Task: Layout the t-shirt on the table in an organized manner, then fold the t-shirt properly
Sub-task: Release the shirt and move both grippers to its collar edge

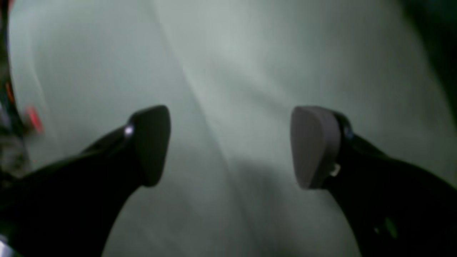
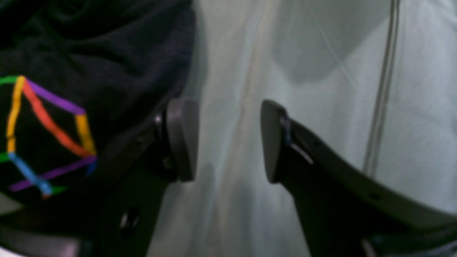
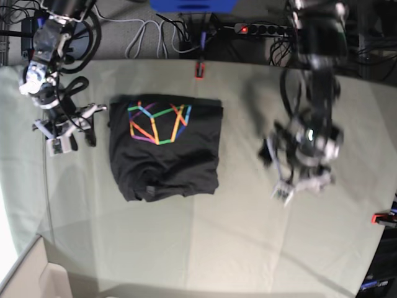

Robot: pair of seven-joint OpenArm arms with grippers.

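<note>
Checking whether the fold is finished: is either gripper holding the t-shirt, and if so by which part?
Nothing is held. The left gripper is open over bare table; the right gripper is open beside the folded t-shirt, with only table cloth between its pads.

**Clutter behind the far edge**

A blue box (image 3: 192, 5) sits on the grey floor at the top of the base view. Right of the blue box lies a black power strip (image 3: 263, 28) with a lit red switch. Left of the box, pale cables (image 3: 146, 32) loop across the floor, and dark cables (image 3: 192, 34) bunch just below it. A red clamp (image 3: 199, 69) stands below the box, another red clamp (image 3: 384, 218) far to its lower right
</note>
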